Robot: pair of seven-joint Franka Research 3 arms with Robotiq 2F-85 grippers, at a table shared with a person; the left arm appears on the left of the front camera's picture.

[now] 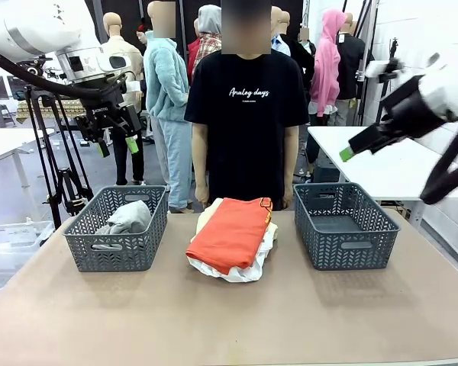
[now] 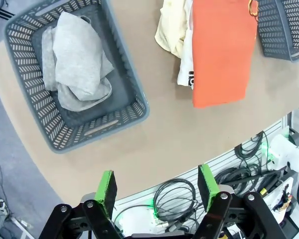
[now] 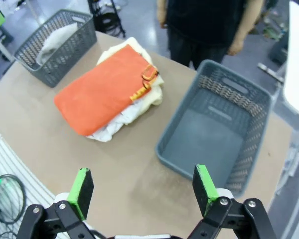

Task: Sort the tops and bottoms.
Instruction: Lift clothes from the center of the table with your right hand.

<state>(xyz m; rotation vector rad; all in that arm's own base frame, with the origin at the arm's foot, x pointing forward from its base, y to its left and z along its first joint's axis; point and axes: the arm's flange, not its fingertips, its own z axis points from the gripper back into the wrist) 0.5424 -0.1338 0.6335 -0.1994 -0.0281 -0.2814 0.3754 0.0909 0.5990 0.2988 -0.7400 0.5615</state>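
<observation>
Grey garment [image 1: 128,217] lies in the left basket [image 1: 114,255]. Orange-red garment [image 1: 230,232] tops a pile between the left basket and the right basket [image 1: 343,248], over the white garment [image 1: 252,268] and pale yellow garment [image 2: 170,25]. Left gripper [image 1: 117,146] and right gripper [image 3: 143,189] hang above the table [image 1: 229,320], jaws apart.

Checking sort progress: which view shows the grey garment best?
Left wrist view: straight down on the whole grey garment in its basket. Front view: a part above the rim. Right wrist view: a distant sliver.
</observation>
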